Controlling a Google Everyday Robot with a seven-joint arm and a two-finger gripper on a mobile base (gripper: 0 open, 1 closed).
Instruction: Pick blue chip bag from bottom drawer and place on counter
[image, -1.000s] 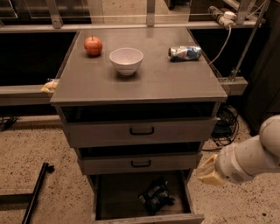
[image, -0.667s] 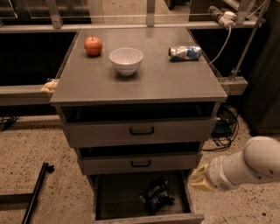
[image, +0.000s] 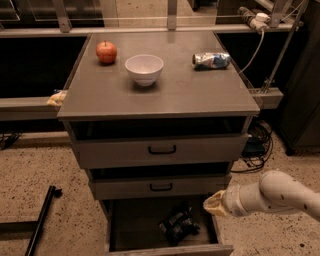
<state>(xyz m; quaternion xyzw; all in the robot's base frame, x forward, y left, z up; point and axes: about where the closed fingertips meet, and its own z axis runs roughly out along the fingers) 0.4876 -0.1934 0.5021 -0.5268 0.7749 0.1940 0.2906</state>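
The blue chip bag (image: 178, 225) lies crumpled and dark inside the open bottom drawer (image: 135, 225), right of its middle. My gripper (image: 214, 203) comes in from the right on a pale arm. It hangs over the drawer's right rim, just above and to the right of the bag, with a gap between them. The grey counter (image: 165, 95) tops the cabinet above the two shut upper drawers.
On the counter stand a red apple (image: 106, 52), a white bowl (image: 144, 69) and a crushed silvery-blue can (image: 211, 60). A black bar (image: 41, 217) lies on the speckled floor at the left. Cables (image: 257, 145) hang at the cabinet's right.
My arm has moved left, bringing the gripper from right of the cabinet to the right rim of the open bottom drawer. The bag has not moved.
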